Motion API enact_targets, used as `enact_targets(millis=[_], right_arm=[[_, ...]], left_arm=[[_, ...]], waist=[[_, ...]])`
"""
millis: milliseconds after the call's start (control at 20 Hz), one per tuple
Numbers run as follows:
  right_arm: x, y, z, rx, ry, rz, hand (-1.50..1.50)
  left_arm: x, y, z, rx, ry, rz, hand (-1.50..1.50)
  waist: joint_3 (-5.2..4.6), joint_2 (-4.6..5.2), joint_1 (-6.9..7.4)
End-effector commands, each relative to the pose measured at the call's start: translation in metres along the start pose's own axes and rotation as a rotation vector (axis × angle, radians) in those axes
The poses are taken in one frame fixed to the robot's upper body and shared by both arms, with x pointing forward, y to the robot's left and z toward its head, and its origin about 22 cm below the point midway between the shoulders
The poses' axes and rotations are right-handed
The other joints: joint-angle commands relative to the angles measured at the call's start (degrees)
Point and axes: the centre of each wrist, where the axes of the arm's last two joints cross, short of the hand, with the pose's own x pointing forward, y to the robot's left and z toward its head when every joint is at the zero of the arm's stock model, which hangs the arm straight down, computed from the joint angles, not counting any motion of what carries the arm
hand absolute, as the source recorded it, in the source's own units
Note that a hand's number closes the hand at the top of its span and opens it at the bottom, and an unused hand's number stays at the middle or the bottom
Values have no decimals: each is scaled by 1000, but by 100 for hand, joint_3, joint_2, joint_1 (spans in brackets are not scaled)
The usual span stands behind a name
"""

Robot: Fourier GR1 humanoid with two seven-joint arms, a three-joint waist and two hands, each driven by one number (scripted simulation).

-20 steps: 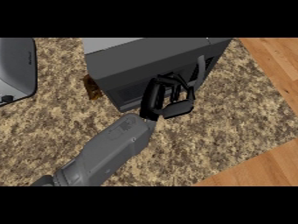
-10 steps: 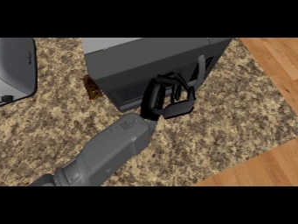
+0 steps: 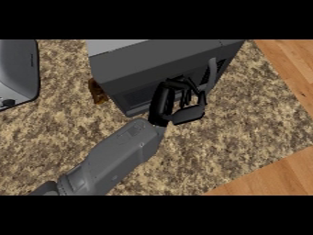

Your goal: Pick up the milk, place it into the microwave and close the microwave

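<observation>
At microwave's (image 3: 159, 62) front edge, left hand (image 3: 165, 103), counter (image 3: 254, 133) rightward

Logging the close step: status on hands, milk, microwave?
Only the left robot hand in view, fingers curled, against the microwave front. Door looks shut; no milk visible. Toaster off left, clear of the arm.

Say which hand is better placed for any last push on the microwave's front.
Left, probably. The left hand is right against the microwave front; the right hand is out of view.
</observation>
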Motion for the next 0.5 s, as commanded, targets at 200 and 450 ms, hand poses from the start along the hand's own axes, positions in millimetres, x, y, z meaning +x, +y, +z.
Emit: enact_targets(millis=[200, 450], right_arm=[[-7, -12, 1, -15, -1, -47, -150], [-4, -22, -3, -9, -16, -56, -150]], left_arm=[[11, 2, -26, 17, -12, -20, 150], [7, 3, -22, 19, -7, -16, 150]], waist=[[-7, 94, -50], [-17, 100, -76]])
